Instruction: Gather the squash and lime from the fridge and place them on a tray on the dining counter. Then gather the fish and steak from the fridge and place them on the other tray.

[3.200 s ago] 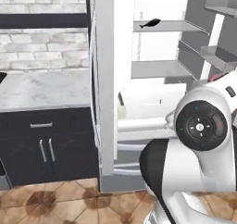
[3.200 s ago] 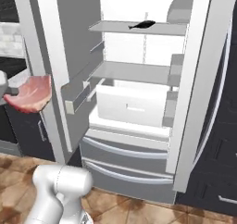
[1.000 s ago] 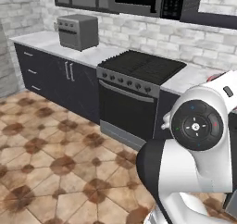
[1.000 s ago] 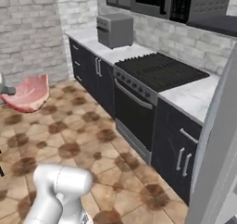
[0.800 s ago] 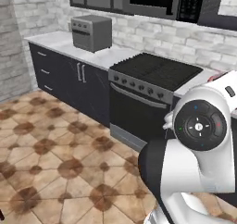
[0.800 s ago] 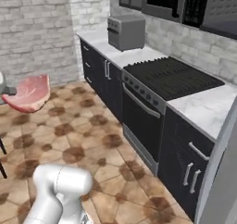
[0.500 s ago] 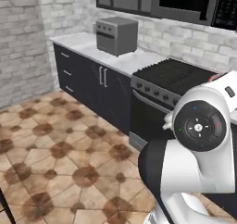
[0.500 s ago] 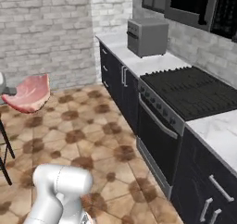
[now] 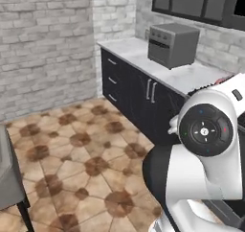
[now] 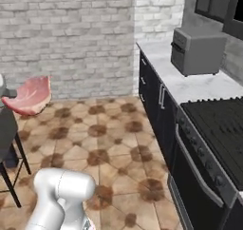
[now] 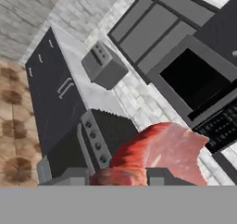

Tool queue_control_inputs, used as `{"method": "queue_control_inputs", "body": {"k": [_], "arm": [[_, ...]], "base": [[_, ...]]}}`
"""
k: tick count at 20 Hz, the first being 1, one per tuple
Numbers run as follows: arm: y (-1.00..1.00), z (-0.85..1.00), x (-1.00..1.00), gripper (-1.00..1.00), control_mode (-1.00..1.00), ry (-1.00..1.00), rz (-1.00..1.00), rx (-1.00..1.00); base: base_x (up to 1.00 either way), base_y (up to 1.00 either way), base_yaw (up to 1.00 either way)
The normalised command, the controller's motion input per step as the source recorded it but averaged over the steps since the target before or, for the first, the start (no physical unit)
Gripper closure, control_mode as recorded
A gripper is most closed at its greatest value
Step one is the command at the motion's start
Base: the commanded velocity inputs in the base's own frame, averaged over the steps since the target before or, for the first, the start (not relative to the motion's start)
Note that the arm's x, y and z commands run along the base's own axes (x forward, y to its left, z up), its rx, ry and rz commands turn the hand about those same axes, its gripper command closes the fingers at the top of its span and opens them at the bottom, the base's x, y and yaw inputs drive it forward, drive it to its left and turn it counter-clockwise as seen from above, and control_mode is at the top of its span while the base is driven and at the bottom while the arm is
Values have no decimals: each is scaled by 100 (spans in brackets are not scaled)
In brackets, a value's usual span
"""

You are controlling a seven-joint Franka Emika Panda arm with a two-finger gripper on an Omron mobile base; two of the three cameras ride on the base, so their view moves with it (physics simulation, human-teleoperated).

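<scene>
So you've got a grey toaster oven [image 9: 173, 45] sitting near the back edge of the marble worktop [image 9: 189, 77], over dark cabinets [image 9: 130, 89] with silver handles. Right next to that run is a black stove [image 10: 214, 150] with knobs along its front edge. Brick wall [image 10: 66, 34] behind, and a brown patterned tile floor [image 9: 81, 154].

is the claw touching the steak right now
Touching. In the hand view the steak rises straight from between the claw fingertips; the right base view shows it carried clear of the floor.
</scene>
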Motion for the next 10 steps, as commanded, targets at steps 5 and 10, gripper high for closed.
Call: {"method": "queue_control_inputs", "body": {"k": [5,10], "arm": [[0,0,0,100,100,0,0,0],[0,0,0,100,100,0,0,0]], "base": [[93,0,40],[34,26,47]]}}
